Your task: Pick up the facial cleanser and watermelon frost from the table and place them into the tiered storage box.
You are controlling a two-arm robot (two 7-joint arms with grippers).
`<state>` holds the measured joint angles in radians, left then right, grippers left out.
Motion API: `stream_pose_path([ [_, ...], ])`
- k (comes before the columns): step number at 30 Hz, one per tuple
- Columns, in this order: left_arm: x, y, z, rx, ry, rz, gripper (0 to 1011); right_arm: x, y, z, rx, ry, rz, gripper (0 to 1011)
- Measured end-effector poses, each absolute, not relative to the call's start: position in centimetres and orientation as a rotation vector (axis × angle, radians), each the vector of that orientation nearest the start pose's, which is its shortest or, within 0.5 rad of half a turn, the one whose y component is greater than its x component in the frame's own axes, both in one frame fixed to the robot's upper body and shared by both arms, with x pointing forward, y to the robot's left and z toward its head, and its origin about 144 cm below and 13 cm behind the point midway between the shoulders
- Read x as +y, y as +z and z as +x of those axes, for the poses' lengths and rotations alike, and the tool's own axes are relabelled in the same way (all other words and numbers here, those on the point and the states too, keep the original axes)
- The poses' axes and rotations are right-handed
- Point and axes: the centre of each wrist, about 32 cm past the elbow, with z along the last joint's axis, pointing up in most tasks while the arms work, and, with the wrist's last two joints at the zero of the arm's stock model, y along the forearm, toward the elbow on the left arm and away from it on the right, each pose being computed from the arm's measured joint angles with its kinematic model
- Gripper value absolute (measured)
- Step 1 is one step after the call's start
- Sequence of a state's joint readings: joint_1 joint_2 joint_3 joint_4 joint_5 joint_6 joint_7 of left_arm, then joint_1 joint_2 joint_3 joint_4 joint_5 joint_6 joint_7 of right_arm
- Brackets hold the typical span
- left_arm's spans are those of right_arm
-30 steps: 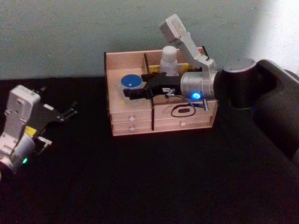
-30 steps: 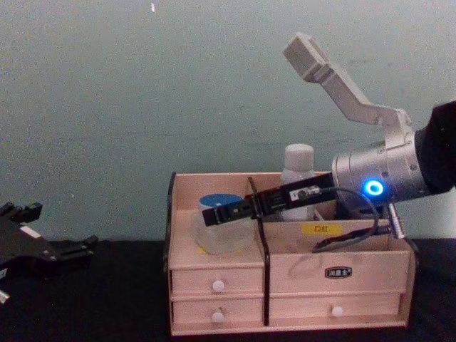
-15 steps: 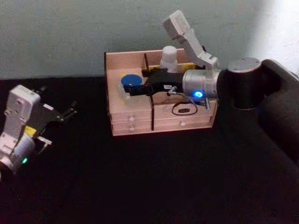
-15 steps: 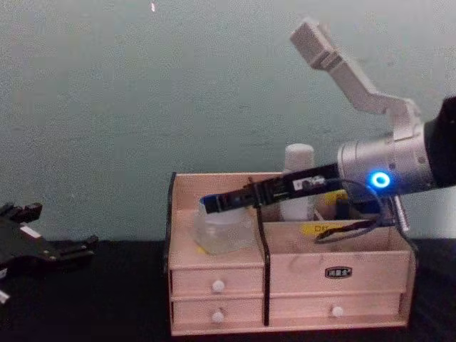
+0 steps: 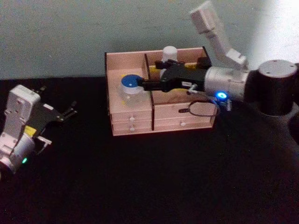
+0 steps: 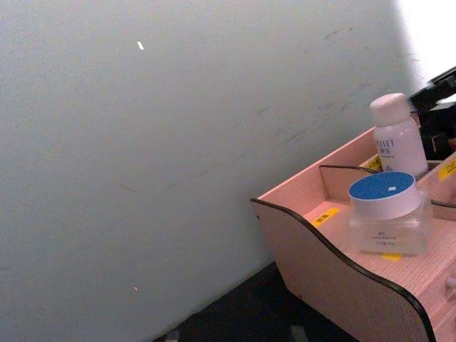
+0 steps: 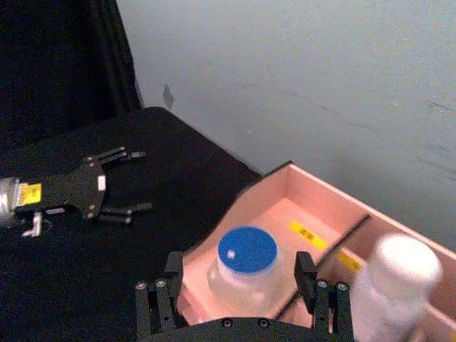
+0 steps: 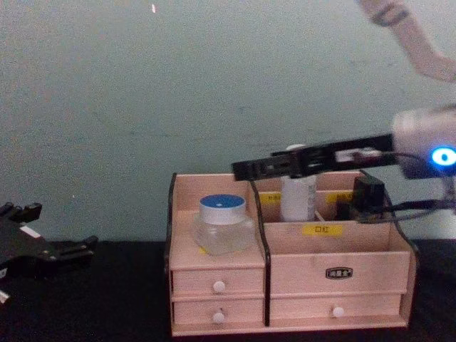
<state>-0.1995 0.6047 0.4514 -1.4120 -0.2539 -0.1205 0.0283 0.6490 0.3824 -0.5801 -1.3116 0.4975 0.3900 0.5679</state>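
A clear jar with a blue lid (image 5: 131,85) (image 8: 222,224) (image 6: 385,210) (image 7: 246,263) stands free in the left top compartment of the tiered storage box (image 5: 133,127) (image 8: 328,249) (image 6: 320,274) (image 7: 288,196). A white bottle (image 5: 169,53) (image 8: 298,197) (image 6: 395,139) (image 7: 395,281) stands upright in a rear compartment. I cannot tell which is the cleanser and which the frost. My right gripper (image 5: 144,85) (image 8: 242,169) (image 7: 239,262) hovers open above the box, just right of the jar, holding nothing. My left gripper (image 5: 70,110) (image 8: 75,251) (image 7: 134,182) rests open over the table far left.
The box sits at the back of a black table (image 5: 154,182) against a pale green wall (image 8: 142,107). It has two rows of white-knobbed drawers (image 8: 218,286) and yellow labels (image 8: 315,229). Bare black table lies between the box and my left arm.
My right gripper set the blue-lidded jar down in the left compartment, let go of it, then rose and drew back to the right. The left arm stayed put.
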Motion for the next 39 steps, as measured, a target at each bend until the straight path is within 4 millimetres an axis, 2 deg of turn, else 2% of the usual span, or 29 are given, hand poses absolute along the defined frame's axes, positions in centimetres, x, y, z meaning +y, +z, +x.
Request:
stream_pose_path([
  [10,31.0,114.0,48.9,-0.285,1.248,0.304,1001,-26.8,126.4,54.6,0.152,-0.74,-0.241,1000],
  [13,31.0,114.0,48.9,-0.285,1.248,0.305,1001,-27.9,126.4,53.5,0.156,-0.849,-0.239,1000],
  [16,31.0,114.0,48.9,-0.285,1.248,0.304,1001,-29.3,126.6,52.7,0.137,-1.029,-0.225,1000],
  [17,31.0,114.0,48.9,-0.285,1.248,0.304,1001,-29.3,126.6,52.7,0.137,-1.029,-0.225,1000],
  [20,31.0,114.0,48.9,-0.285,1.248,0.304,1001,-30.6,126.9,52.0,0.108,-1.211,-0.213,1000],
  [25,31.0,114.0,48.9,-0.285,1.248,0.304,1001,-31.6,126.9,51.4,0.076,-1.383,-0.226,1000],
  [26,31.0,114.0,48.9,-0.285,1.248,0.305,1001,-31.5,126.4,51.2,0.064,-1.407,-0.229,1000],
  [28,31.0,114.0,48.9,-0.285,1.248,0.304,1001,-31.0,123.9,50.5,0.043,-1.465,-0.247,1000],
  [29,31.0,114.0,48.9,-0.285,1.248,0.304,1001,-30.5,122.1,50.1,0.04,-1.496,-0.262,1000],
  [30,31.0,114.0,48.9,-0.285,1.248,0.304,1001,-30.5,122.1,50.1,0.04,-1.496,-0.262,1000],
  [32,31.0,114.0,48.9,-0.285,1.248,0.304,1001,-29.5,119.0,49.6,0.026,-1.547,-0.301,1000],
  [39,31.0,114.0,48.9,-0.285,1.248,0.305,1001,-28.6,115.3,49.5,0.024,-1.604,-0.354,1000],
])
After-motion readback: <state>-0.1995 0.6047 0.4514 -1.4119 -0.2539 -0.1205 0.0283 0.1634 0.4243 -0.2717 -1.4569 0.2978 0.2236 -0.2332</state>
